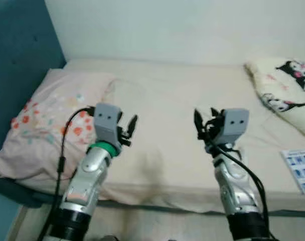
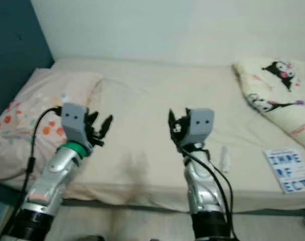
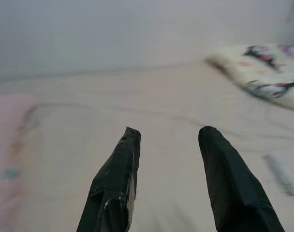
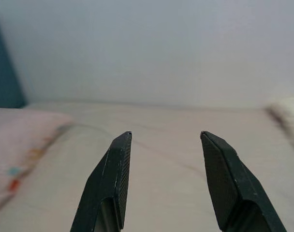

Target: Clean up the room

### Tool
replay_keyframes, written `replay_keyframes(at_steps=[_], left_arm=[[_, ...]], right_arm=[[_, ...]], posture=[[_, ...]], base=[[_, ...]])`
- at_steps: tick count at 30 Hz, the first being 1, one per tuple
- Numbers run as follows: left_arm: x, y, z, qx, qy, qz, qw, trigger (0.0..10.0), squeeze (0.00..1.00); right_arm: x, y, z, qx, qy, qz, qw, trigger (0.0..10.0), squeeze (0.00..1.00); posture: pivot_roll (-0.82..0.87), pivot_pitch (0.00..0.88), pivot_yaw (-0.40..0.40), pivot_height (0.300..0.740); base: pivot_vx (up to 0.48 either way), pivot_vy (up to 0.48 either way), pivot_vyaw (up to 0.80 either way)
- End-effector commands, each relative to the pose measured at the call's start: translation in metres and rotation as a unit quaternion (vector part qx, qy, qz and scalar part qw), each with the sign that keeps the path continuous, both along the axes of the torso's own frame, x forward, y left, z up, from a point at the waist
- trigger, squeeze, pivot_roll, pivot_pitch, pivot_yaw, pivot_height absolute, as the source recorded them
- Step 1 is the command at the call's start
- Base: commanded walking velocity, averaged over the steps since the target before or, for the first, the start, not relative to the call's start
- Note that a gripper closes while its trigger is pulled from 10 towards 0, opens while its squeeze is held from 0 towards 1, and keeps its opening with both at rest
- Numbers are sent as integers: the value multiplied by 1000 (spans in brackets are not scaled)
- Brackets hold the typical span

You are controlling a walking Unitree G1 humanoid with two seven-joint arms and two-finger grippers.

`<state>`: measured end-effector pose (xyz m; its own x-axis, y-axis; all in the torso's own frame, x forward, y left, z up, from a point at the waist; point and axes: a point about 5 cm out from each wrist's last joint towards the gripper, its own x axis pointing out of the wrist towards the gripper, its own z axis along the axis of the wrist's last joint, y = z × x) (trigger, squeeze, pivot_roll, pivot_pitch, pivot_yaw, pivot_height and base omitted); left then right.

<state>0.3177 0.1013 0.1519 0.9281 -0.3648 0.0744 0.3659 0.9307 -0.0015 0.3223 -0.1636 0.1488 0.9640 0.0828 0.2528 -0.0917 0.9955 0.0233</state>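
Your left gripper and right gripper hover over the bed, fingers apart, empty. Booklet lies flat, long axis toward the wall.

Matt cloth bed sheet (floral pillow too)

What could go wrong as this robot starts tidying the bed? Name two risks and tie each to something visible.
The booklet lies at the near edge of the bed, so a clumsy nudge might push it to the floor. The small white object sits close beside the right arm, whose open right gripper hovers over the sheet like the open left gripper; it could easily be knocked aside.
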Motion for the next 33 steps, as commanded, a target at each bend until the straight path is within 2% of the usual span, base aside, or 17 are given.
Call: replay_keyframes(at_steps=[1, 9, 19, 33], left_arm=[[0, 7, -6, 8, 12, 11, 1000, 10000, 0], [0, 8, -7, 3, 18, 13, 1000, 10000, 0], [1, 7, -7, 7, 22, 12, 1000, 10000, 0], [2, 8, -5, 1, 21, 15, 1000, 10000, 0]], right_arm=[[-1, 3, -6, 8, 10, 3, 1000, 10000, 0], [-1, 3, -6, 13, 13, 3, 1000, 10000, 0], [-1, 3, -7, 13, 13, 0, 1000, 10000, 0], [-2, 5, -8, 14, 14, 2, 1000, 10000, 0]], posture=[[6, 33, 12, 726], [6, 36, 14, 726], [4, 38, 19, 726], [6, 41, 23, 726]], base=[[0, 0, 0], [0, 0, -327], [0, 0, 0], [0, 436, 0]])
